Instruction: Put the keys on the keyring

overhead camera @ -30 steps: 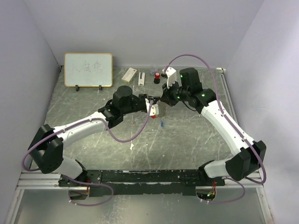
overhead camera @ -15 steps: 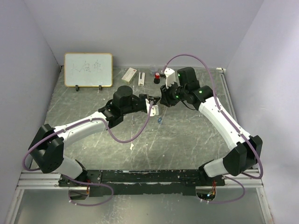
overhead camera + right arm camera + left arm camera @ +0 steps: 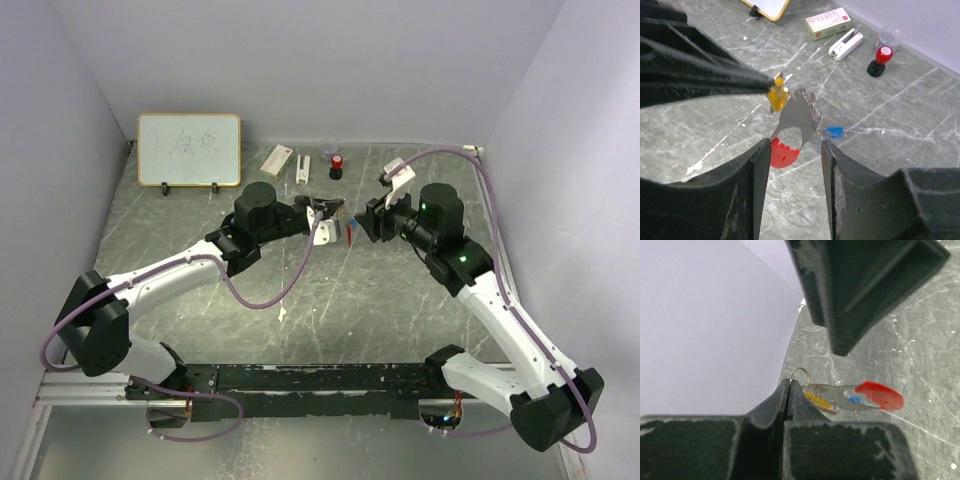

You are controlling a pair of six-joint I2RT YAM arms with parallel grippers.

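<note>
Mid-table, L gripper (image 3: 789, 387) clamped on keyring (image 3: 875, 395) — tiny, unclear from above; R gripper (image 3: 796, 145) jaws apart.

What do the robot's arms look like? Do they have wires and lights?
The left arm and right arm have white tube-shaped parts with chunky black joints. Purple cables loop along both. Little green lights glow on the right one. The left gripper and right gripper have black wedge-shaped fingers.
</note>
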